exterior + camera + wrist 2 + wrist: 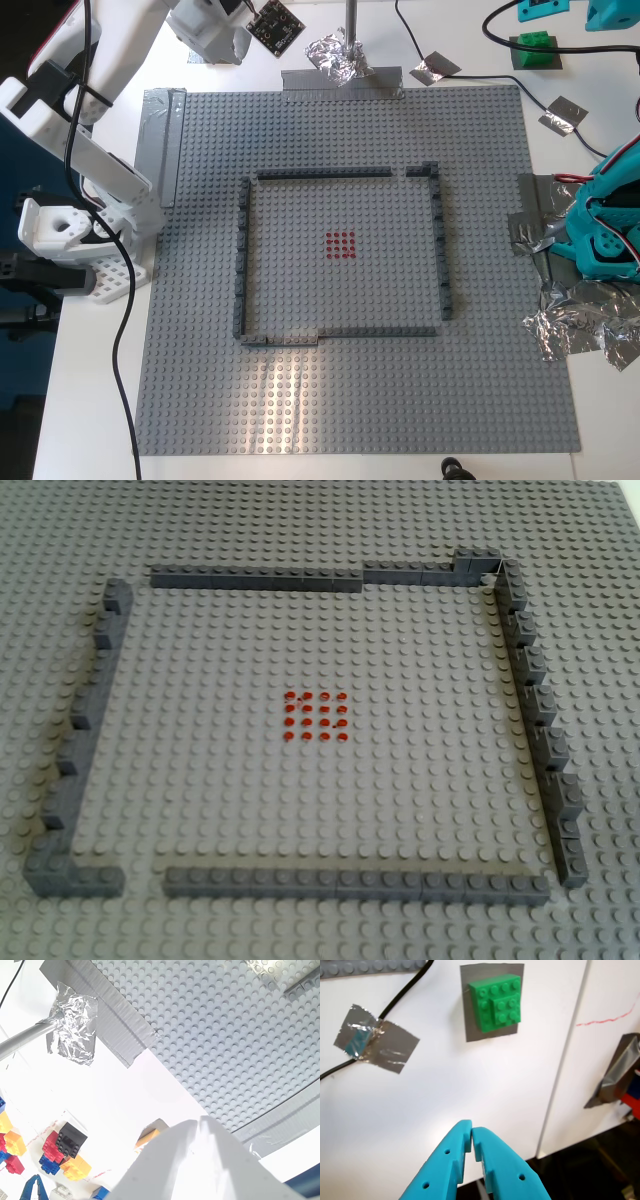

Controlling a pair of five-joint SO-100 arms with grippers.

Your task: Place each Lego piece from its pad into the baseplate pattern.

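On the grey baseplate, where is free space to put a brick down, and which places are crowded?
The baseplate is bare inside the dark outline, all around the red studs, and in the wide strip between the outline and the exterior view's bottom edge. Crowded: the exterior view's right edge, with foil and my first gripper.

I see matt grey studded plastic on the baseplate, glossy green plastic on the brick, crinkly shiny foil, dull grey tape pad, smooth white surface, matt teal plastic jaws.

My first gripper hangs with jaws together; my second gripper likewise.
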